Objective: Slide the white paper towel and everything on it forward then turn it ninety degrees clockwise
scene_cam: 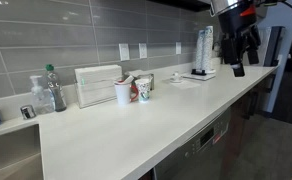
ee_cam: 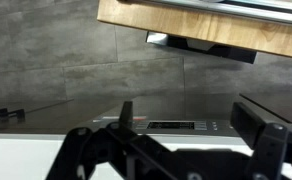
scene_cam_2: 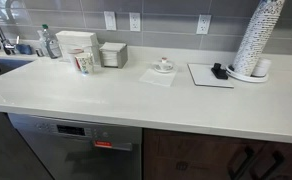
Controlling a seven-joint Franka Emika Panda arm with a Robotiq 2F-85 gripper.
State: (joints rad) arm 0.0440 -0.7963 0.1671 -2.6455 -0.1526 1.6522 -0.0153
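The white paper towel [scene_cam_2: 160,76] lies flat on the counter, with the small low white cup [scene_cam_2: 164,66] standing on it. Both also show in an exterior view, the towel [scene_cam: 183,81] and the cup [scene_cam: 176,76] near the stacked cups. My gripper [scene_cam: 238,60] hangs above the counter's far end, high and apart from the towel. It does not show in the exterior view that faces the wall. In the wrist view the two fingers [ee_cam: 191,120] stand wide apart with nothing between them, facing the tiled floor.
A red-and-white mug and a printed paper cup stand by a ribbed white box [scene_cam: 97,84]. A tall cup stack [scene_cam_2: 256,40] rises on a white base. A black-edged tray [scene_cam_2: 210,75] lies beside the towel. A sink and bottles [scene_cam_2: 48,42] sit at the near end.
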